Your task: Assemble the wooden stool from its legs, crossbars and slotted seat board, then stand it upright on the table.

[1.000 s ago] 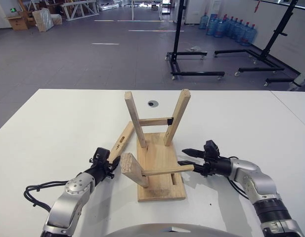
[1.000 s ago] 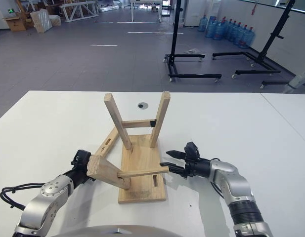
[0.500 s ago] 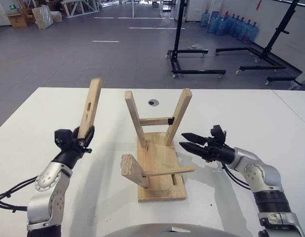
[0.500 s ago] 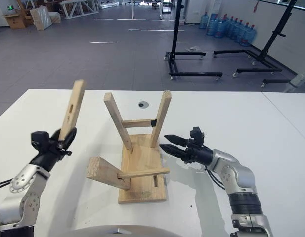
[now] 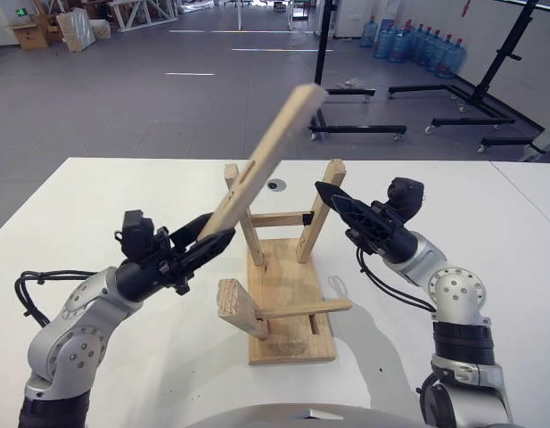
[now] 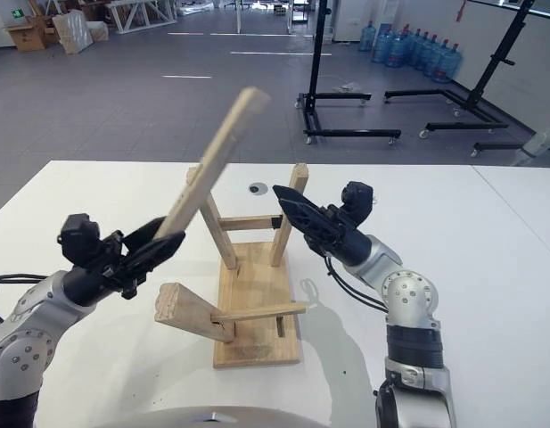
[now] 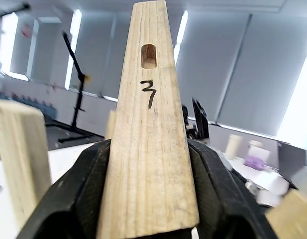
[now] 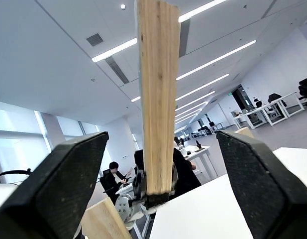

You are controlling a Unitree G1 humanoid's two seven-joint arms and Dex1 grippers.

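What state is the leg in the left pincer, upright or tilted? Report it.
Tilted. The leg, clamped at its lower end in the left pincer, slants up toward the robot's right, clear of the table.

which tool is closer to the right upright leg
Right. The right tool hovers by the right upright leg; the left tool, gripping a loose leg, sits past the other upright.

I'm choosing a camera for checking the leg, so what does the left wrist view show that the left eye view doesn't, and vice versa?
Left wrist view: a hand-drawn mark below the slot on the held leg. Left eye view: the seat board flat on the table, and a crossbar joining two upright legs. Both: the left end effector shut on that leg.
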